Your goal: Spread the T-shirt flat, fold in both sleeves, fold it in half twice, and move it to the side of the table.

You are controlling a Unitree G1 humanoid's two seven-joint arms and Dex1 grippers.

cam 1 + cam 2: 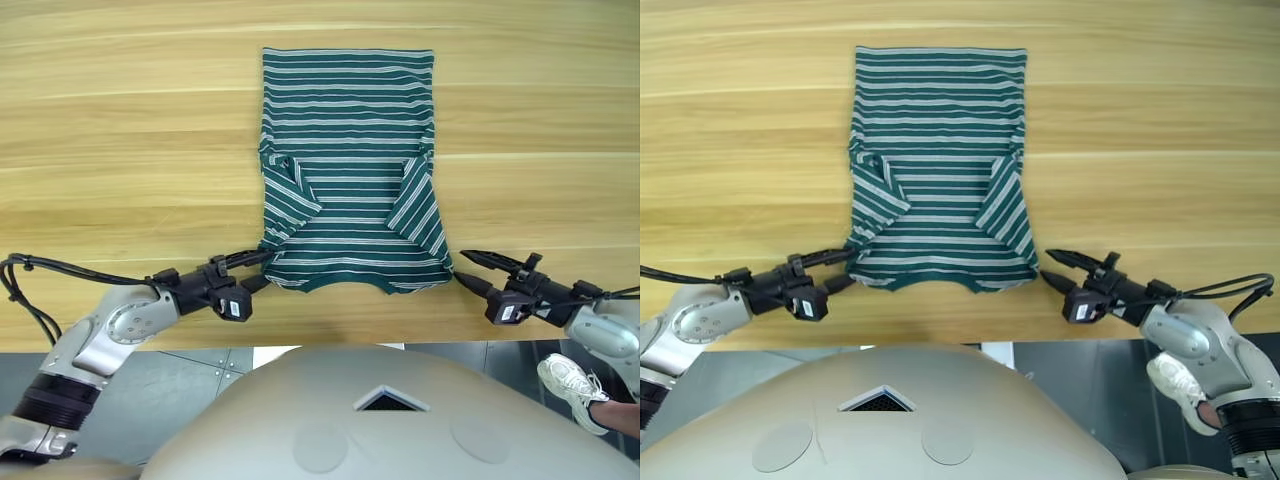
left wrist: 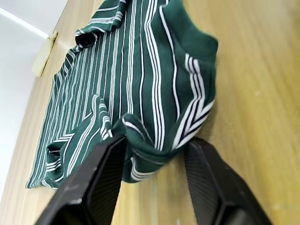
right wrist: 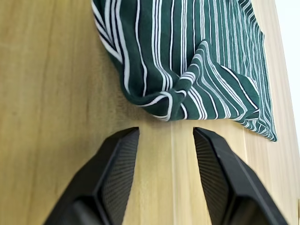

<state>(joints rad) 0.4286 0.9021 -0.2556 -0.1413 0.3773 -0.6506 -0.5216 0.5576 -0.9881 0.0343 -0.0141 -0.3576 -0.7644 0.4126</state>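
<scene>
The T-shirt is lying flat on the wooden table, dark green with pale stripes, its neckline end facing the robot. Both sleeves are sitting folded in over the body. The left gripper is hovering right at the near left corner, its fingers parted above and below the edge of the cloth. On the other side, the right gripper is sitting just beside the near right corner, fingers partly open.

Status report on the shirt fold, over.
Left gripper open, straddling T-shirt's near left corner. Right gripper open, just short of near right corner. T-shirt flat, both sleeves folded in, not yet halved.
</scene>
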